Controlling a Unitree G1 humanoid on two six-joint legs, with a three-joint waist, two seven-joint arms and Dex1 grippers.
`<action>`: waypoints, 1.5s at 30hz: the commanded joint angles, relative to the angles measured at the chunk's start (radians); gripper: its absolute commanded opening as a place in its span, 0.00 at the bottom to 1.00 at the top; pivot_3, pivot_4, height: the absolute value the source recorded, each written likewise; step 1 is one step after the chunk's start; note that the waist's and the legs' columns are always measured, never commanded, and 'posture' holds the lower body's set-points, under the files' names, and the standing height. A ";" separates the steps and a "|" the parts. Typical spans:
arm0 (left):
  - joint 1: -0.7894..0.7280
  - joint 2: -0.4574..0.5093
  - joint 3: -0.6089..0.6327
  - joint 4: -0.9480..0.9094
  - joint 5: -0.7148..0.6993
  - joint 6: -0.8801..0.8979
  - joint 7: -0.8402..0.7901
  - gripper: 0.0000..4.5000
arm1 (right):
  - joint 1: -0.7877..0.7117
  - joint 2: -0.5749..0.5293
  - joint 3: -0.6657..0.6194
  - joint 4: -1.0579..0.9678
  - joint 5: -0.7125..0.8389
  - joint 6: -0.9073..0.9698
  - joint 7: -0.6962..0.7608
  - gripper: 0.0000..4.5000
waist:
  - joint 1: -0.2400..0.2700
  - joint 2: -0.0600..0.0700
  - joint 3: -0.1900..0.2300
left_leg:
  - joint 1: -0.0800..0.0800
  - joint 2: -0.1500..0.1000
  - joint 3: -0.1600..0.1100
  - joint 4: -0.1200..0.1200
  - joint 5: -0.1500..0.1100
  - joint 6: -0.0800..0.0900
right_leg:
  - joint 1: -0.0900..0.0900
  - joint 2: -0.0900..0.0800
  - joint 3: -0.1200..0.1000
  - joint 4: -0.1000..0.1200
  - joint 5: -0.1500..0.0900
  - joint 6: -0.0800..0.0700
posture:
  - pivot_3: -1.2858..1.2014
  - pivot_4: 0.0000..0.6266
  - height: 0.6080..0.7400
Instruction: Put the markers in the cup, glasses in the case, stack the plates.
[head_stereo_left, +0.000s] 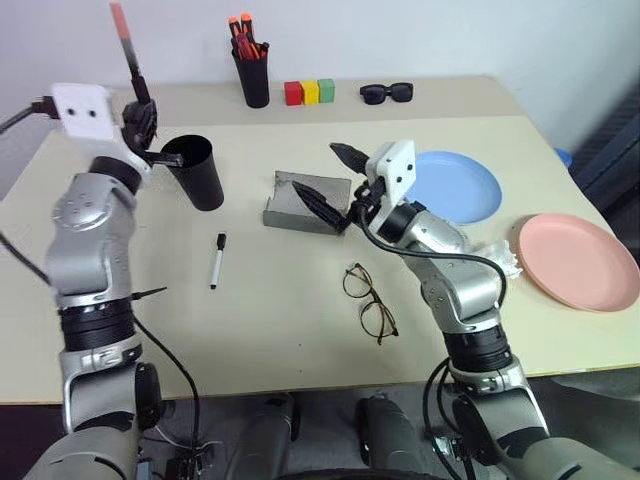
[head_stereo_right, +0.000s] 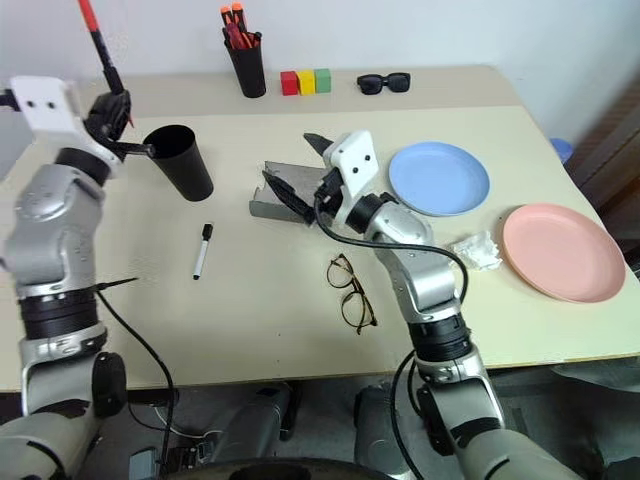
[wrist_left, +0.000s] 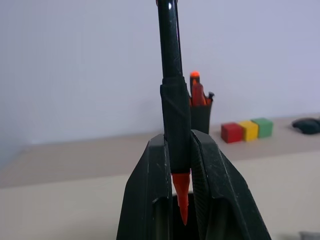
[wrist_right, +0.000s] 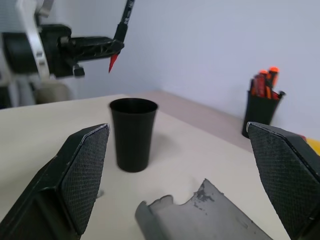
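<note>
My left gripper is shut on the red marker, which stands upright with its red tip pointing down. It hangs to the left of and above the black cup, which stands upright on the table. The white marker with a black cap lies on the table in front of the cup. My right gripper is open wide above the open grey case, holding nothing. The wire-framed glasses lie in front of the case. Further right lie the blue plate and the pink plate, side by side and apart.
A black pen holder with orange-capped pens stands at the back. Beside it are three coloured blocks and black sunglasses. A crumpled white tissue lies between the plates.
</note>
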 joint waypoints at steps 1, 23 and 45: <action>-0.056 -0.011 -0.003 0.128 0.051 -0.178 0.036 0.00 | -0.006 0.023 0.002 -0.028 -0.002 -0.018 -0.019 1.00 | -0.001 0.000 0.000 | 0.000 0.000 0.000 0.000 0.000 0.000 | 0.000 0.000 0.000 0.000 0.000 0.000 | 0.52 0.24 1.00; -0.059 -0.068 -0.028 0.364 0.071 -0.352 0.093 0.22 | 0.036 0.040 0.017 -0.087 0.014 0.009 -0.026 1.00 | -0.005 0.000 0.000 | 0.000 0.000 -0.001 0.004 0.001 0.000 | -0.004 0.000 0.001 0.012 0.000 0.000 | 0.52 0.24 1.00; -0.053 -0.083 -0.025 0.356 0.062 -0.359 0.110 0.74 | 0.045 0.043 0.028 -0.098 0.022 0.026 -0.018 1.00 | -0.005 0.000 0.000 | 0.000 0.000 -0.001 0.004 0.001 -0.001 | -0.004 0.000 0.000 0.012 0.000 0.000 | 0.52 0.24 1.00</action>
